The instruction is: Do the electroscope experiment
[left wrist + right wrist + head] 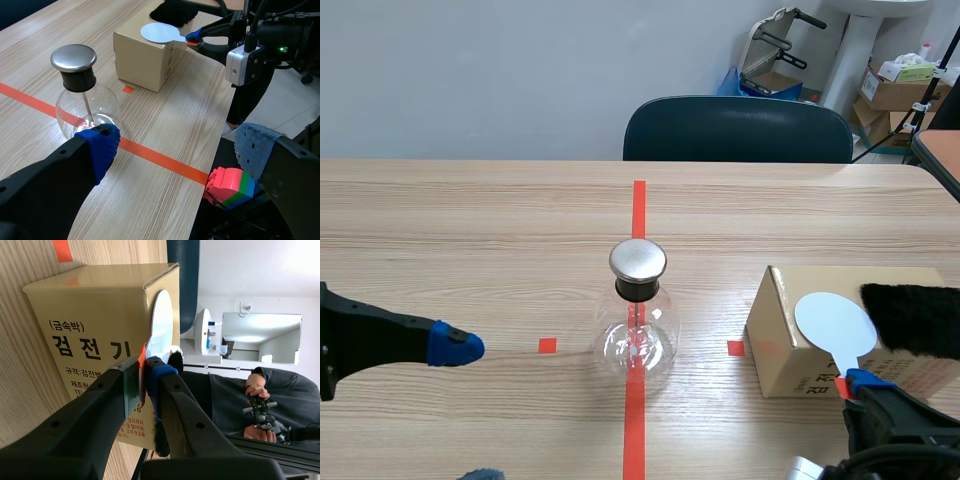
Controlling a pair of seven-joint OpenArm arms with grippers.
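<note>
**Scene view.** A clear glass flask with a round metal cap point(638, 330) stands upright on the pale wooden tabletop point(470, 230), on the orange-red tape line at its middle. To its right sits a tan cardboard box point(785, 345), with a patch of black fur point(915, 318) on top. The right pincer point(847, 383) pinches the orange handle of a white round paddle point(833, 322), whose disc lies over the near edge of the box top, beside the fur. The left pincer point(455, 346) is held well above the tabletop, well apart from the flask; only one blue pad shows here. A dark blue chair back point(738, 130) stands beyond the far edge.

**Left wrist view.** The left pincer point(177, 150) is spread wide and holds nothing. The flask point(87, 107) stands just ahead of one blue-padded finger, outside the gap. Beyond it are the box point(142, 60), the paddle point(157, 32) and the right pincer point(194, 38). A toy of red, green and blue bricks point(230, 185) lies below the tabletop's edge.

**Right wrist view.** The right pincer point(145, 372) is pressed onto the paddle's handle. The disc point(161, 325) lies ahead of the fingertips, against the box point(90, 315), which bears printed lettering.
</note>
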